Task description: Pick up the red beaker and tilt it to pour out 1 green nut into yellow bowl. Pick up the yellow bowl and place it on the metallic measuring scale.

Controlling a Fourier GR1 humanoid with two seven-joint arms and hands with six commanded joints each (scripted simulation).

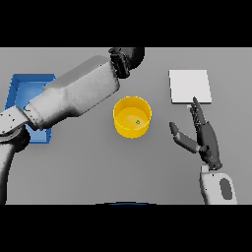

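A yellow bowl (pixel 132 116) stands on the grey table in the middle of the head view, with one small green nut (pixel 138 122) inside it. The metallic scale (pixel 190 86) is a pale square plate at the back right. My right hand (pixel 203 134) rests to the right of the bowl, fingers straight, thumb spread toward the bowl, holding nothing. My left arm reaches across from the left to the far edge behind the bowl; its hand (pixel 127 57) is a dark shape at the top and its fingers are hard to make out. The red beaker does not show.
A blue tray (pixel 19 91) lies at the left, partly covered by my left arm. Grey table stretches in front of the bowl and between the bowl and the scale.
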